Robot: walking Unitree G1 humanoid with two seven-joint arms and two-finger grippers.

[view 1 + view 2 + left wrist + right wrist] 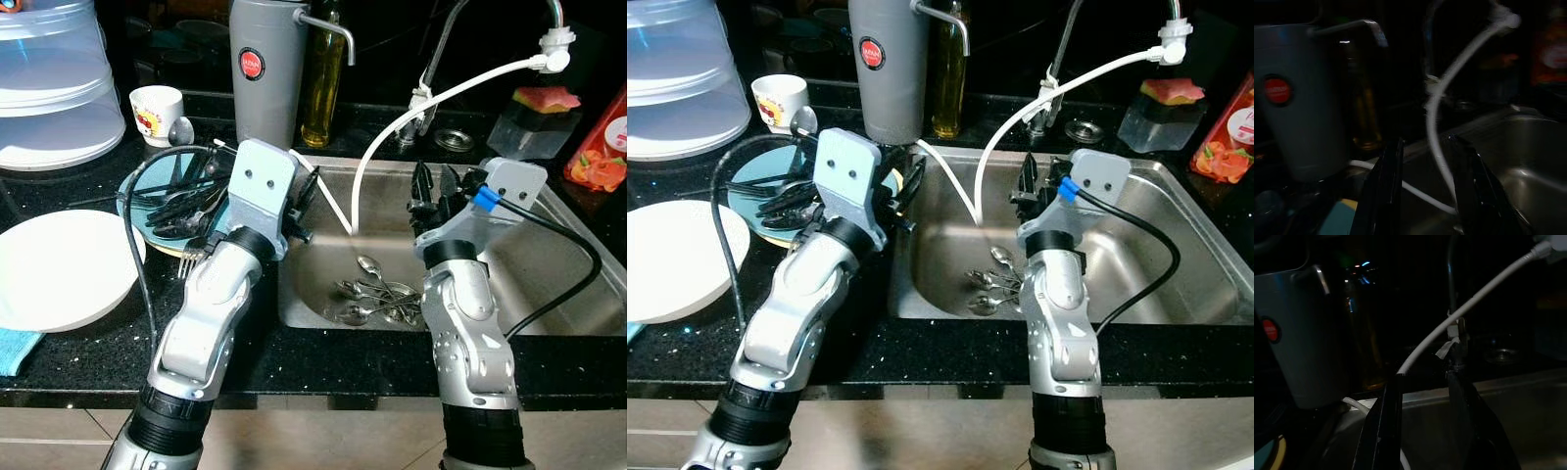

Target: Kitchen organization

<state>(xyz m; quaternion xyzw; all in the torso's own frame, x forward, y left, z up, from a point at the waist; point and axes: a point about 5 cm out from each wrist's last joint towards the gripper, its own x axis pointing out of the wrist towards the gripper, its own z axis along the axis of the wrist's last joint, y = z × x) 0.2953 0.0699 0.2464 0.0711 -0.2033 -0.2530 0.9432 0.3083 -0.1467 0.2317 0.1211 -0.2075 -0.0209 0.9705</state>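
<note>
Black granite counter (88, 357) carries, from nine o'clock, a bare white plate (59, 269), then a blue plate (147, 211) heaped with dark cutlery (186, 206). A cup (157, 113) stands behind it at eleven o'clock, beside a grey jug (266, 69) and an oil bottle (323, 83). The left gripper (306, 196) hangs at the sink's far-left rim, fingers parted and holding nothing. Spoons (377, 299) lie loose in the steel sink (549, 264), under a white hose (411, 113). The right gripper (436, 191) hovers above them, fingers apart, empty. Judged from this, the robot is between grasps; the next move likely calls for lowering the right gripper onto one spoon.
</note>
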